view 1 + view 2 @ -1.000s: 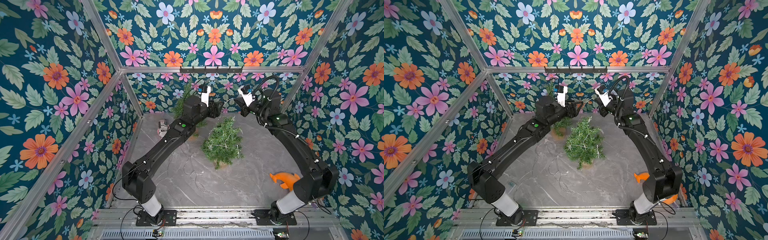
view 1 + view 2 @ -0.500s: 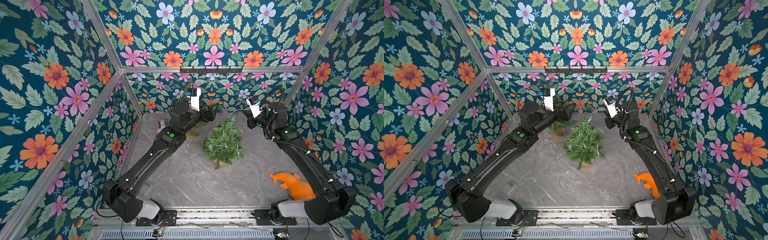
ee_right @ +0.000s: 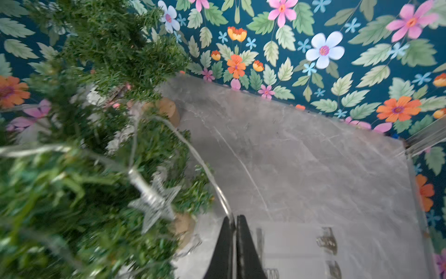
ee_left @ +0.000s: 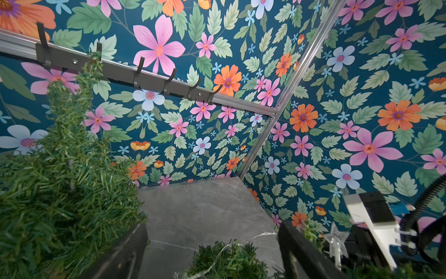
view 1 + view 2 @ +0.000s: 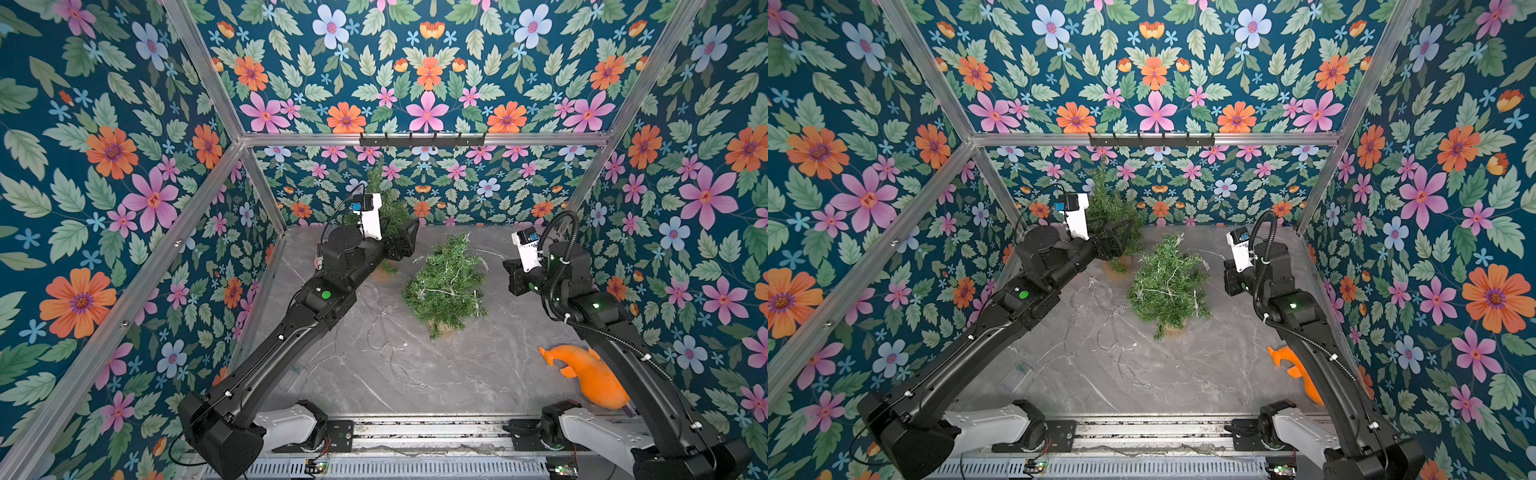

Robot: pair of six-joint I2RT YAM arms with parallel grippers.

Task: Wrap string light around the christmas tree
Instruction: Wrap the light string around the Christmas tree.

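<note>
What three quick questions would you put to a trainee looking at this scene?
1. True or false: the jaws of the right arm are shut on the string light draped over the christmas tree.
2. What lies on the table beside the right arm? A. a red cup B. an orange object C. a blue box
3. Fill in: the jaws of the left arm are ___ and hold nothing.

Key: 1 true; 2 B; 3 open.
</note>
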